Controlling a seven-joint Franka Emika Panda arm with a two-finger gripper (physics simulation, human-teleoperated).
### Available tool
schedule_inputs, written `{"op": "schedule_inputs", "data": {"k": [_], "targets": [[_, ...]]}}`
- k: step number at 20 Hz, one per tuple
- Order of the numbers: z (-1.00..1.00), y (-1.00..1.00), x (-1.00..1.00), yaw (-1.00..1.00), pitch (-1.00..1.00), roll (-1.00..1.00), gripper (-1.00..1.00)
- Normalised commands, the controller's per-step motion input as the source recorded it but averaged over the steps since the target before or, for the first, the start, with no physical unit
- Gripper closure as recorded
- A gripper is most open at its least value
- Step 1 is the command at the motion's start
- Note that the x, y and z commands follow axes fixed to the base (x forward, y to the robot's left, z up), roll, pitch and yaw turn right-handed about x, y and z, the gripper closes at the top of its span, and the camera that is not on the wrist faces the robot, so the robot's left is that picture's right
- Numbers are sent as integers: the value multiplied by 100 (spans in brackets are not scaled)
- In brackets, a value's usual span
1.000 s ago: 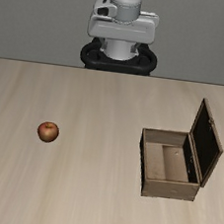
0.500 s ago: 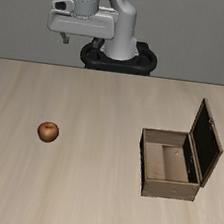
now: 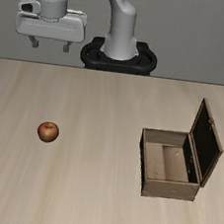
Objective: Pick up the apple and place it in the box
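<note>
A small red-brown apple [image 3: 48, 131] lies on the wooden table at the exterior view's left. A brown wooden box [image 3: 179, 157] stands at the right with its lid swung up and its inside bare. My gripper [image 3: 49, 46] hangs high above the table's far edge, up and slightly left of the apple and well apart from it. Its two short fingers point down with a wide gap and nothing between them, so it is open.
The light wooden table [image 3: 95, 182] spans the whole lower view. The arm's black base [image 3: 119, 57] stands at the far side in the middle. The box's raised lid [image 3: 206, 140] leans up on the box's right side.
The arm has swung steadily toward the exterior view's left, carrying the gripper from above the base to above the apple's side. Apple and box have not moved.
</note>
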Motion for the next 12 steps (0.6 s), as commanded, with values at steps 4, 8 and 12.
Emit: {"op": "schedule_inputs", "data": {"k": [4,8,12], "targets": [[0,0,100,0,0,0,-100],[0,0,100,0,0,0,-100],[-25,50,25,0,0,0,-100]]}}
